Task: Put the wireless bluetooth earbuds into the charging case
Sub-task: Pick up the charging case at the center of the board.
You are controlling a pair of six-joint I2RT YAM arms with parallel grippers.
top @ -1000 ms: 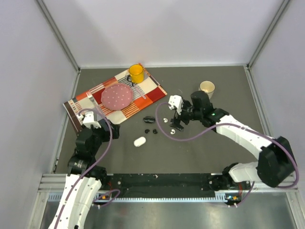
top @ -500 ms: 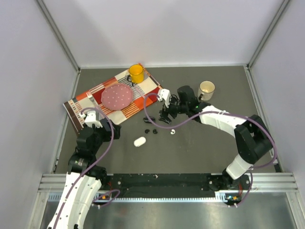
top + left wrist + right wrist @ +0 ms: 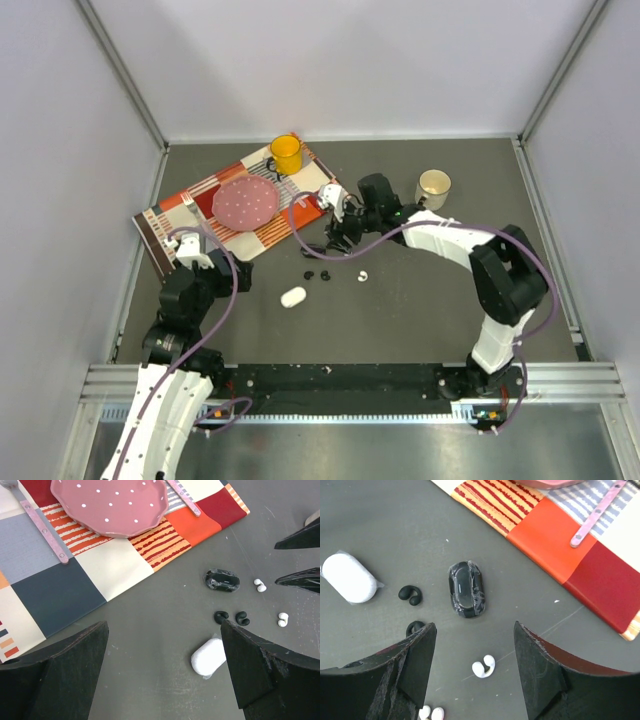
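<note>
A black charging case (image 3: pixel 466 589) lies just beyond my right gripper's (image 3: pixel 474 625) open, empty jaws. A white earbud (image 3: pixel 484 666) lies on the table between the fingers, and a second white one (image 3: pixel 431 713) is at the frame's bottom edge. One black earbud (image 3: pixel 410 595) lies left of the case; the other (image 3: pixel 414 628) is half hidden by my left finger. A white case (image 3: pixel 349 578) lies far left. In the top view the right gripper (image 3: pixel 335 238) hovers by the black case (image 3: pixel 312 249). My left gripper (image 3: pixel 164 625) is open and empty, well back from the white case (image 3: pixel 209 656).
A checked placemat (image 3: pixel 300 195) holds a pink dotted plate (image 3: pixel 245 202), cutlery and a yellow mug (image 3: pixel 286 153) at the back left. A beige cup (image 3: pixel 433 185) stands at the back right. Grey walls enclose the table.
My right arm has swung left and farther back, from beside the white earbuds to the black case by the placemat corner. The left arm has not moved.
</note>
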